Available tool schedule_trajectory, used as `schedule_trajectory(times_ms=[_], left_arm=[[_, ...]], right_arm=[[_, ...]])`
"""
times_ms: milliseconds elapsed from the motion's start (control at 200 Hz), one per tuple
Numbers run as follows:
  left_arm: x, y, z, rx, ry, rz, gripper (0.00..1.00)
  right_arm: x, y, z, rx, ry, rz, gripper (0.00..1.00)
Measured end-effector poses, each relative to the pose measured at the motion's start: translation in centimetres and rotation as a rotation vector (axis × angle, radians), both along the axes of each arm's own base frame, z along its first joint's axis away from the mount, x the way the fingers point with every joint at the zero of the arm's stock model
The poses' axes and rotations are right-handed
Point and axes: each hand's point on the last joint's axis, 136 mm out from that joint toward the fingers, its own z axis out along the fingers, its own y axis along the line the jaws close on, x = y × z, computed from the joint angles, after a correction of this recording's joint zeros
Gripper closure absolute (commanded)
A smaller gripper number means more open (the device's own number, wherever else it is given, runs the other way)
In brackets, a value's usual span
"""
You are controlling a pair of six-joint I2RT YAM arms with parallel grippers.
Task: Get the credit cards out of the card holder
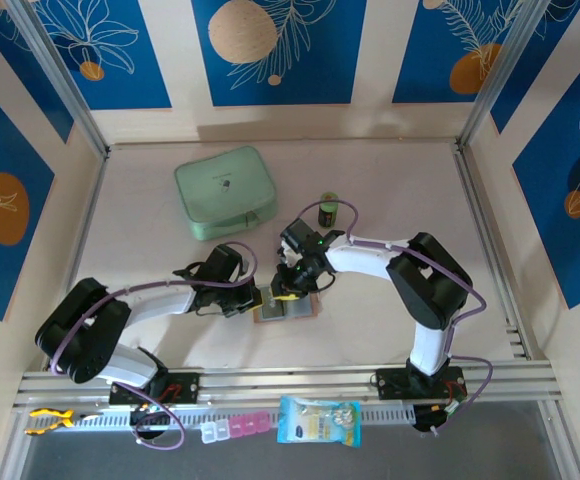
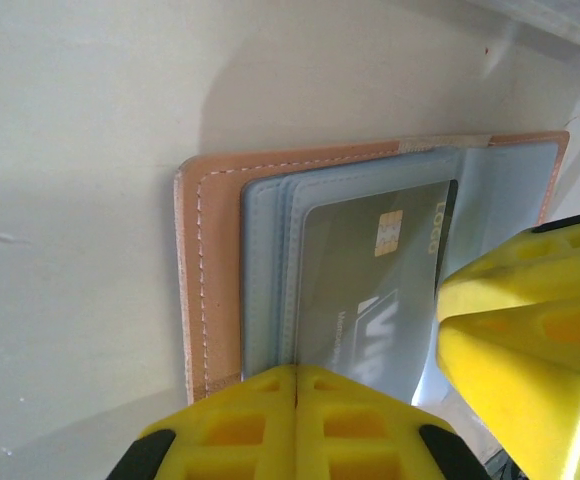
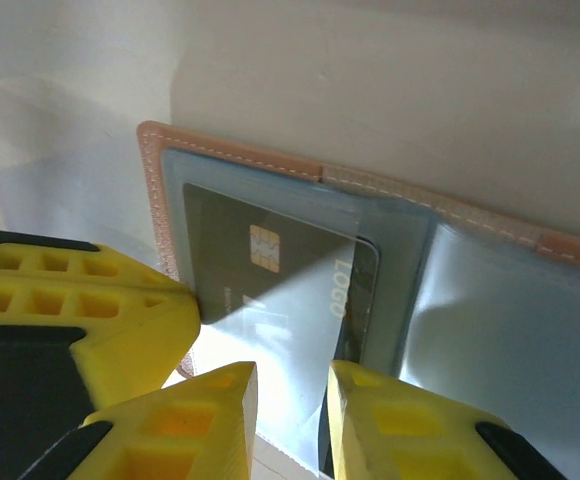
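My left arm [image 1: 160, 300] stretches low toward the middle, and my left gripper [image 2: 295, 378] has its fingers pressed flat together. My right arm [image 1: 370, 255] folds back from a raised elbow. My right gripper [image 3: 290, 390] sits just beside the left, fingers parted by a narrow gap.

I'm working in a robotics lab cell: a pale table [image 1: 390, 180] walled by blue printed panels [image 1: 275, 50] from nine to three o'clock, aluminium corner posts [image 1: 60, 80], and an extruded mounting rail [image 1: 290, 378] at six.
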Motion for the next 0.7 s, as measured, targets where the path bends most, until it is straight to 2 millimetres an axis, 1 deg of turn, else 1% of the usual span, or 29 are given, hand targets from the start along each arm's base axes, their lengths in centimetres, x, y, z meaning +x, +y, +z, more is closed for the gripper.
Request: schedule_trajectory(times_ms=[150, 325, 505, 700], left_arm=[[0.0, 0.0, 0.0, 0.000, 0.001, 0.000, 0.97], [0.0, 0.0, 0.0, 0.000, 0.001, 0.000, 0.97], [0.0, 0.0, -0.1, 0.001, 0.001, 0.000, 0.96], [0.0, 0.0, 0.0, 0.000, 0.000, 0.000, 0.96]], right_arm=[[-0.1, 0.0, -0.5, -0.002, 0.013, -0.001, 0.75], [-0.2, 0.5, -0.2, 0.019, 0.014, 0.008, 0.78], [-0.4, 1.0, -0.2, 0.037, 0.012, 0.019, 0.77], [-0.4, 0.7, -0.6, 0.018, 0.017, 0.017, 0.74]])
